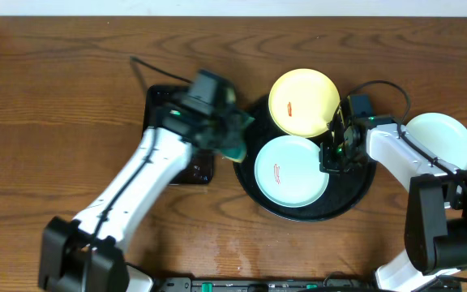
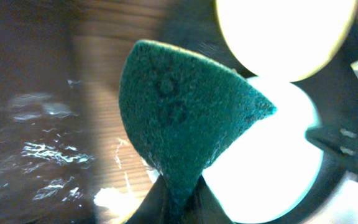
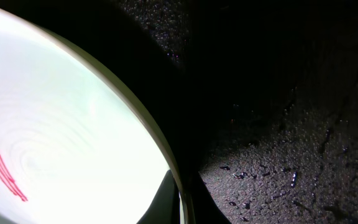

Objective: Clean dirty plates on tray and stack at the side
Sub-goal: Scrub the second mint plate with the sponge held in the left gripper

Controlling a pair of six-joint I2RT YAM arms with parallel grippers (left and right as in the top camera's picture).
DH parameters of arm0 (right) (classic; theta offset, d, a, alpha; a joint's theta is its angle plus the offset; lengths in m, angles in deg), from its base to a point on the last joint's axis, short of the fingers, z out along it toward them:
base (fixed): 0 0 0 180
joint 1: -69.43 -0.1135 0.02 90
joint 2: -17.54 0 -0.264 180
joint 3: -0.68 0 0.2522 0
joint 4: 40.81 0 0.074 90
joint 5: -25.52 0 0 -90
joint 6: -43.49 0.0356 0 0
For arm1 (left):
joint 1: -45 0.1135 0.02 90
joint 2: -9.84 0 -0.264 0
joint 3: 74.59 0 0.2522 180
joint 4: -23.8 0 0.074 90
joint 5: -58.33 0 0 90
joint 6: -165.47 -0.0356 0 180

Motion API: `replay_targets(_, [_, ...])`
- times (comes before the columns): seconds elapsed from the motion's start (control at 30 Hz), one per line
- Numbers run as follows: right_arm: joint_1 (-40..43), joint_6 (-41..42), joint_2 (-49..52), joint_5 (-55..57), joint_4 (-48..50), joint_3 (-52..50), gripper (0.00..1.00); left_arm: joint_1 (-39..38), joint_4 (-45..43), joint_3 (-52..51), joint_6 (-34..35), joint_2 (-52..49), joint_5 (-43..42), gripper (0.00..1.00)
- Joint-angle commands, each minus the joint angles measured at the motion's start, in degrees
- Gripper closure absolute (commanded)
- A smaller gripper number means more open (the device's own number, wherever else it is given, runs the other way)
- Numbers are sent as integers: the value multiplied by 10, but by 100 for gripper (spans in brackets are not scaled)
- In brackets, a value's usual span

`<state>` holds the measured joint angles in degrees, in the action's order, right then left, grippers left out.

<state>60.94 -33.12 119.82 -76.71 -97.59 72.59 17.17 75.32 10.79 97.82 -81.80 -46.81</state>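
Sponge (image 2: 185, 112), green: clamped in left claw (image 2: 178, 210), poised at tray (image 1: 355, 195) rim for scrubbing. Smeared mint plate (image 1: 292, 170), in tray: rim pinched by closed right claw (image 1: 332, 154), likely steadying it. Yellow plate (image 1: 302, 101): in tray, smeared. Third plate (image 1: 440, 138): on counter (image 1: 55, 97) near tray.

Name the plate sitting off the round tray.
The mint-green plate on the table at far right; the yellow plate and other mint-green plate lie on the tray.
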Motion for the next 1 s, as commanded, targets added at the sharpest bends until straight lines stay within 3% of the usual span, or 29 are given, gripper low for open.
replay_targets(0.0, [-2,14,3,20,5,2,99,-55,-33,5,70,-42,-22,92])
replay_targets(0.27, [-2,14,3,16,4,2,99,-140,-123,5,188,-164,-35,92])
replay_targets(0.4, [-4,14,3,16,3,2,99,-144,-152,5,188,-214,-59,91])
replay_targets(0.5, [-6,14,3,16,3,2,99,-136,-136,5,147,-243,-52,91])
replay_targets(0.73, [-6,13,3,16,-1,2,99,-102,12,13,146,-247,172,93])
replay_targets(0.87, [-6,13,3,17,0,2,99,-98,61,36,144,-244,251,93])
replay_targets(0.97, [-6,13,3,17,0,2,99,-104,49,37,135,-244,255,93])
